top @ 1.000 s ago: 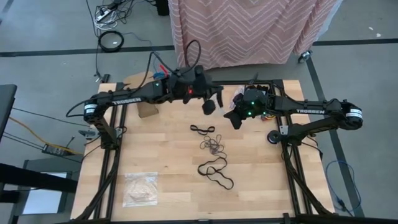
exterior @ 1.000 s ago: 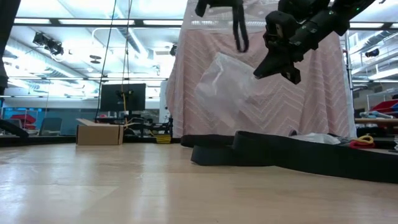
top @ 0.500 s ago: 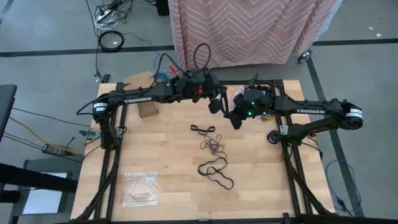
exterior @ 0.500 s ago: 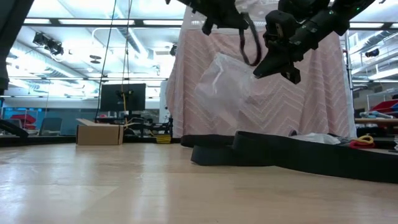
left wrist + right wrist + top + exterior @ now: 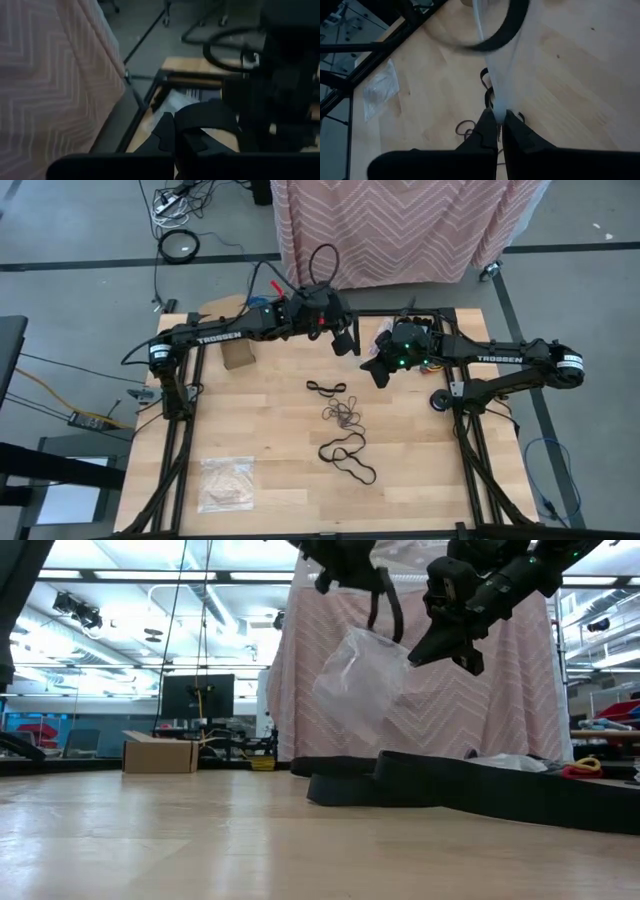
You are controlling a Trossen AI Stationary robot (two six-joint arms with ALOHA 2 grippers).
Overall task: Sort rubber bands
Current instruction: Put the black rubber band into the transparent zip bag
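High view: lying mid-table, rubber bands (image 5: 340,420); hovering beyond them, left gripper (image 5: 346,343) and right gripper (image 5: 375,366).

Low view: dangling a black band (image 5: 385,602) from pinched left fingers.

Right wrist: pinching a clear bag (image 5: 502,75).

Pale matt wood table (image 5: 270,430), clear crinkly plastic bag (image 5: 358,680), matt black rubber bands (image 5: 345,452), pink chevron cloth (image 5: 400,225).
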